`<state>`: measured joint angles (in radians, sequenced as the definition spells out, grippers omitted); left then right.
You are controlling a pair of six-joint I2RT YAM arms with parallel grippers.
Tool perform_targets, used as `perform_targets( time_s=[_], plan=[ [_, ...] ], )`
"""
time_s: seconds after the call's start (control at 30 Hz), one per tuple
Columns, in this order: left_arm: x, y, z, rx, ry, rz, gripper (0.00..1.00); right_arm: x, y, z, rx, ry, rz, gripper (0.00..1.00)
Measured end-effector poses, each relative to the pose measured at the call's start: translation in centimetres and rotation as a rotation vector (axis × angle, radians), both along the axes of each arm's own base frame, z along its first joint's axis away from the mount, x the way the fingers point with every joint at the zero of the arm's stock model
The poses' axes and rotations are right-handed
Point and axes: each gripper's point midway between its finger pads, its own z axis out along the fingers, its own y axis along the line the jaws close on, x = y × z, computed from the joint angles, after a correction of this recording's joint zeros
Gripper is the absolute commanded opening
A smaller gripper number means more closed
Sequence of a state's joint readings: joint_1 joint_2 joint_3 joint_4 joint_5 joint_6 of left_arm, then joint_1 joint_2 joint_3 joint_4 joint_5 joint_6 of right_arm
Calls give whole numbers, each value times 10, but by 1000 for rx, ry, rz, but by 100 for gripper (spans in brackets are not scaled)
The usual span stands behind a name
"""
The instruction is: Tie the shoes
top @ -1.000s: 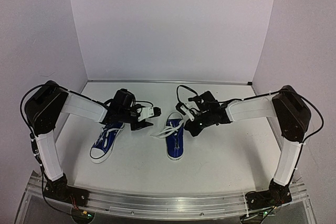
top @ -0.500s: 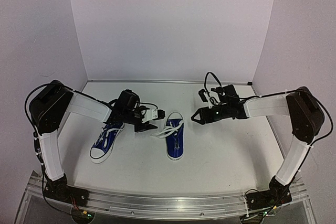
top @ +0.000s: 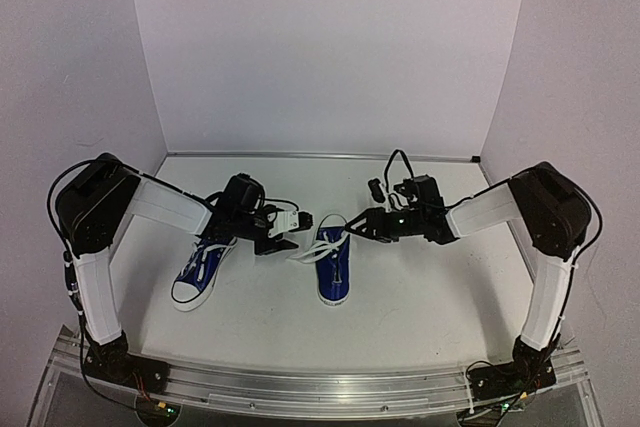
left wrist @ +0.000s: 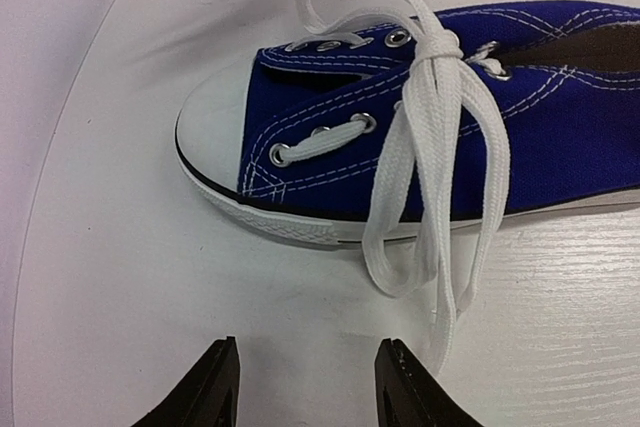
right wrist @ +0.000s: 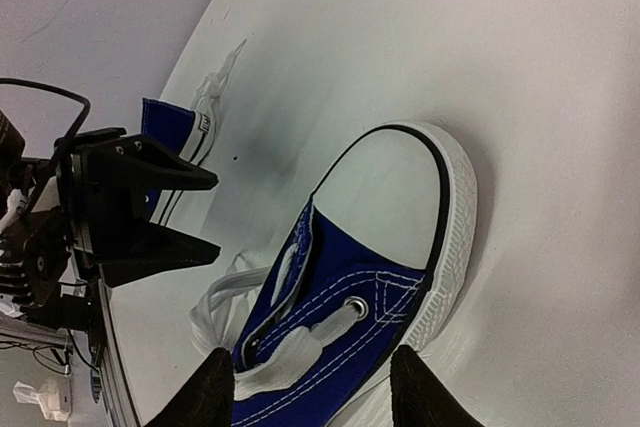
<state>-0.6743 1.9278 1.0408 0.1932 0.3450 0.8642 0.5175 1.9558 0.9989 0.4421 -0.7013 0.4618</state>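
Two blue shoes lie on the white table. The left shoe (top: pixel 203 269) lies apart with its white toe cap nearest me. The middle shoe (top: pixel 333 265) (left wrist: pixel 540 117) (right wrist: pixel 340 317) has its toe cap (left wrist: pixel 210 132) at the far end. Its white laces are knotted (left wrist: pixel 440 47), and loops (left wrist: pixel 425 237) hang over its side onto the table. My left gripper (top: pixel 285 239) (left wrist: pixel 305 392) stands open beside those loops, with nothing between its fingers. My right gripper (top: pixel 353 229) (right wrist: pixel 315 397) is open at the shoe's toe end, on the far side from the left one.
White walls close in the table at the back (top: pixel 320 67) and on both sides. An aluminium rail (top: pixel 320 387) runs along the near edge. Black cables (top: pixel 395 162) loop above the right wrist.
The right gripper let go at the laces, swung out to the right as it opened, then came back to the middle shoe's toe end. The left gripper edged slightly right.
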Motion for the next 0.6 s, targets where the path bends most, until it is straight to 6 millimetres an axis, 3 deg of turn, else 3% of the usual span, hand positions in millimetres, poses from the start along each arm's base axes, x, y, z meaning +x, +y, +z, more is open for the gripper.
perform_targets(
  time_s=[0.13, 0.4, 0.5, 0.6],
  plan=[
    [-1, 1, -1, 2, 3, 0, 48, -2, 5, -9, 28, 30, 15, 42],
    [-1, 0, -1, 0, 1, 0, 49, -5, 16, 1, 118, 32, 69, 34],
    [0, 0, 0, -2, -3, 0, 49, -7, 17, -1, 131, 45, 80, 36],
    [0, 0, 0, -2, -3, 1, 49, -8, 18, -4, 136, 62, 84, 47]
  ],
)
